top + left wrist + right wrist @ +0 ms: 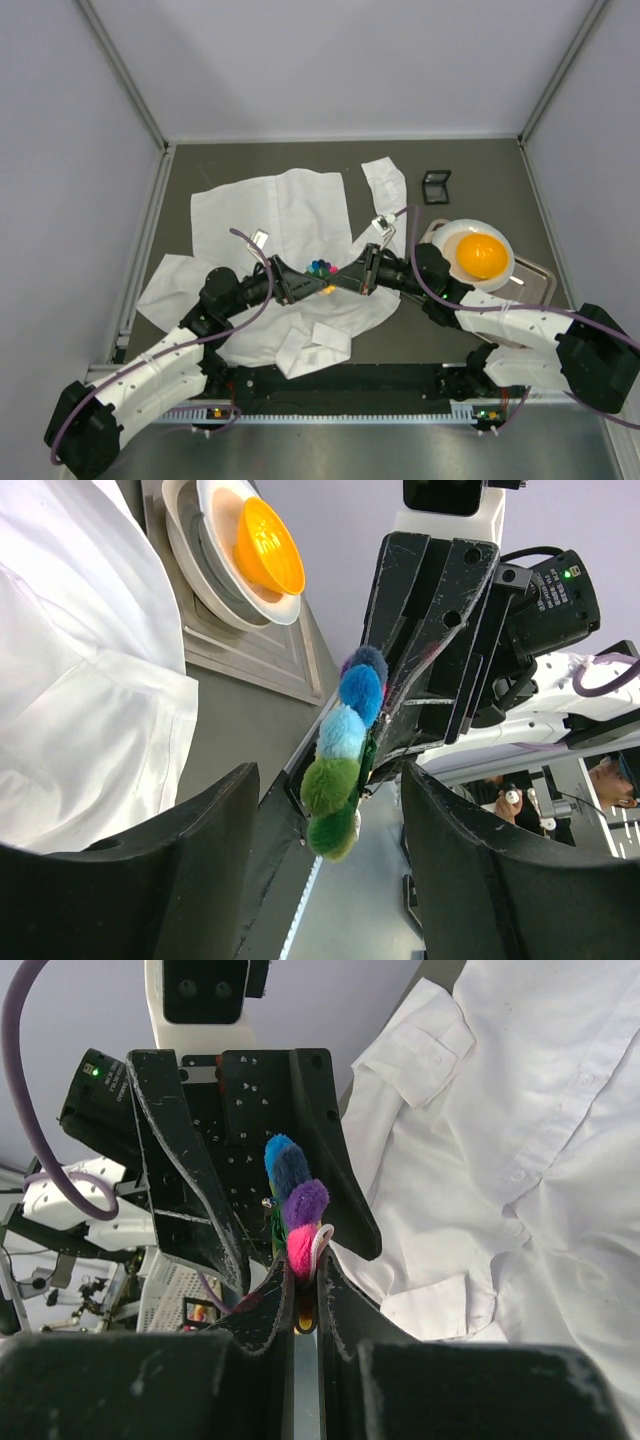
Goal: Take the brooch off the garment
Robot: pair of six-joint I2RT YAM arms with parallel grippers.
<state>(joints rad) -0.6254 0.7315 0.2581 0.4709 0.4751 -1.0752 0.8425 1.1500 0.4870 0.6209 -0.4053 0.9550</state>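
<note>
The brooch (pixel 322 267), a small ring of coloured fluffy balls, is held in the air above the white shirt (pixel 270 215), between the two grippers. My right gripper (pixel 347 279) is shut on its pink end; the right wrist view shows the jaws pinching it (pixel 303 1260) below the purple and blue balls. My left gripper (pixel 298 285) is open, its fingers spread on either side of the brooch without touching it. In the left wrist view the green and blue balls (pixel 345 750) hang from the right gripper's fingers (pixel 430 630), clear of the shirt (pixel 70 680).
A white bowl with an orange bowl inside (pixel 480 255) stands on a metal tray (pixel 535 275) at the right, also in the left wrist view (pixel 265 545). A small black box (pixel 436 186) lies at the back right. The shirt's sleeves spread left and back.
</note>
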